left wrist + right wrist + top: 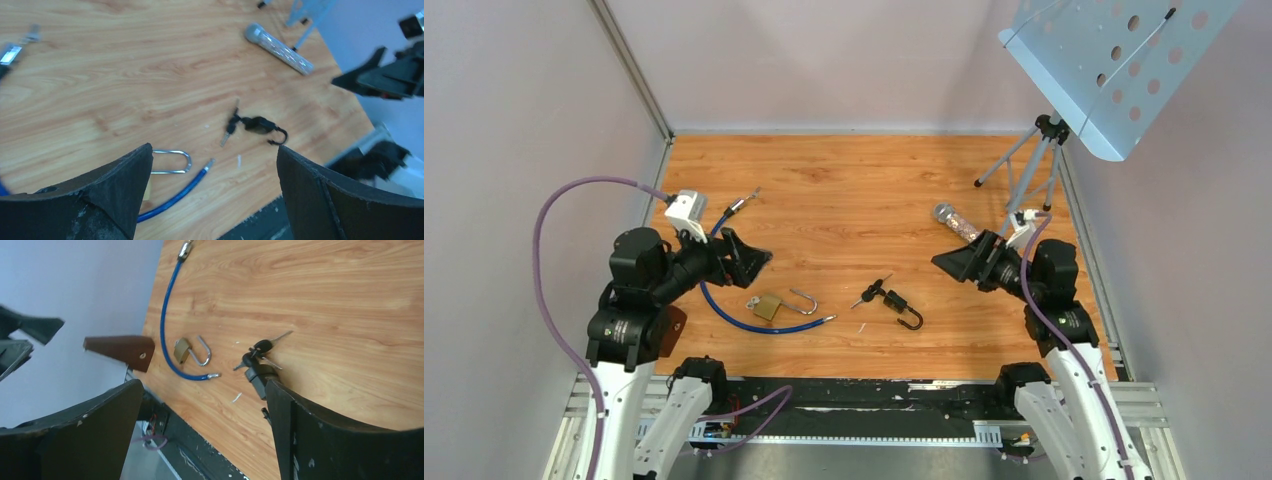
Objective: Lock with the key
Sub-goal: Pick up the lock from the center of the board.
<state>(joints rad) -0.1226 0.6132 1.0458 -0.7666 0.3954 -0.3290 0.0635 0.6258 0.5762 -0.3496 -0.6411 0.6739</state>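
Left gripper (751, 257) hangs above the left part of the wooden tabletop (854, 180), jaws spread wide, holding nothing; its wrist view shows wood with a few things lying on it between the fingers (117, 187). A blue cable (724, 312) passes beneath it in the top view: one metal-tipped end lies further back, the other ends toward the middle front. Brass padlock (767, 306) lies flat inside the cable's curve, just beside it, with its shackle (804, 300) swung open and pointing right; cannot tell if lock and cable touch. Right of that, near table centre, the key bunch (871, 291) and black padlock (894, 300) lie together, touching, keys on the body's left side, and the hooked shackle (913, 320) is open at its right end. Whether a key sits in the cylinder is too small to tell. Neither gripper touches either lock. Further right and back, a clear tube (962, 228) with a silver cap lies on the wood, near the right gripper (952, 262), which also hangs above the table, jaws wide apart, empty. Behind it stand the tripod legs (1021, 170) of a perforated music stand (1114, 70), at the back right corner.
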